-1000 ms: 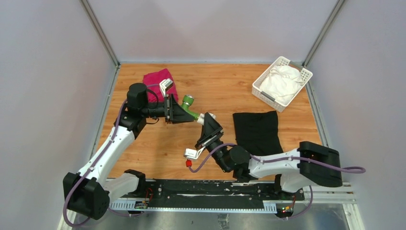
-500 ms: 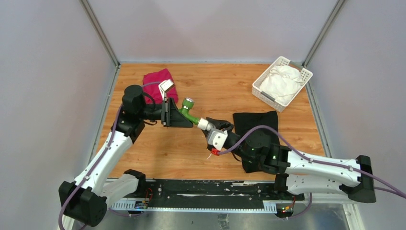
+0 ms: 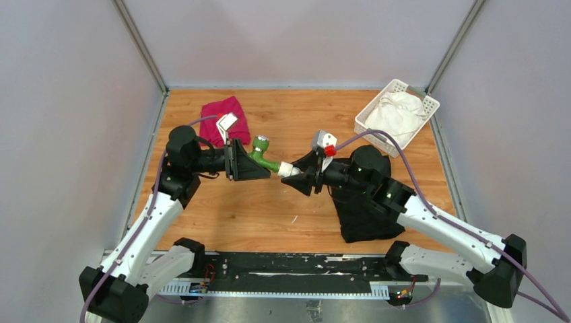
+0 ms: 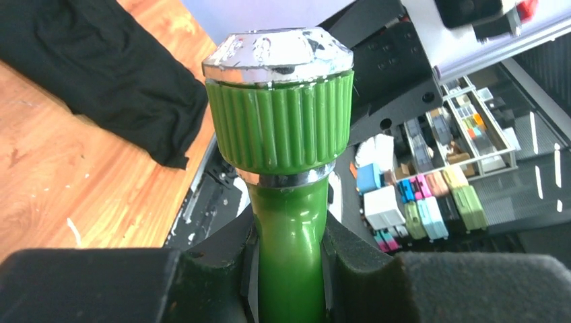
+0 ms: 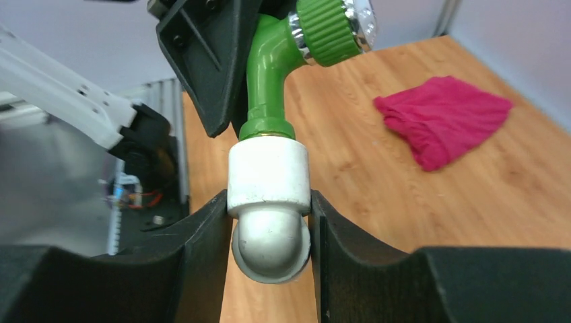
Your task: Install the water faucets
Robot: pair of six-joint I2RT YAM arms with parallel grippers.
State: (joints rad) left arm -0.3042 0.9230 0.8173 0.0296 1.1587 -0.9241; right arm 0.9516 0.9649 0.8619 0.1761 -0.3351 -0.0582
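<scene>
The green tap (image 3: pixel 264 157) with a ribbed round knob (image 4: pixel 279 121) is held above the table's middle. My left gripper (image 3: pixel 250 167) is shut on the tap's green stem (image 4: pixel 289 266). The white pipe fitting (image 3: pixel 288 170) sits on the tap's lower end; in the right wrist view the fitting (image 5: pixel 269 202) joins the green elbow (image 5: pixel 267 81). My right gripper (image 3: pixel 301 176) is shut on the white fitting, one finger on each side of it. The two grippers face each other, almost touching.
A red cloth (image 3: pixel 225 116) lies at the back left. A black cloth (image 3: pixel 363 195) lies under my right arm. A white basket (image 3: pixel 364 121) holding a white cloth (image 3: pixel 397 113) stands at the back right. A black rail (image 3: pixel 289 266) runs along the near edge.
My right arm has swung from the near side to the right of the tap and rolled its wrist over. It has stayed shut on the white fitting. The left gripper and tap shifted slightly.
</scene>
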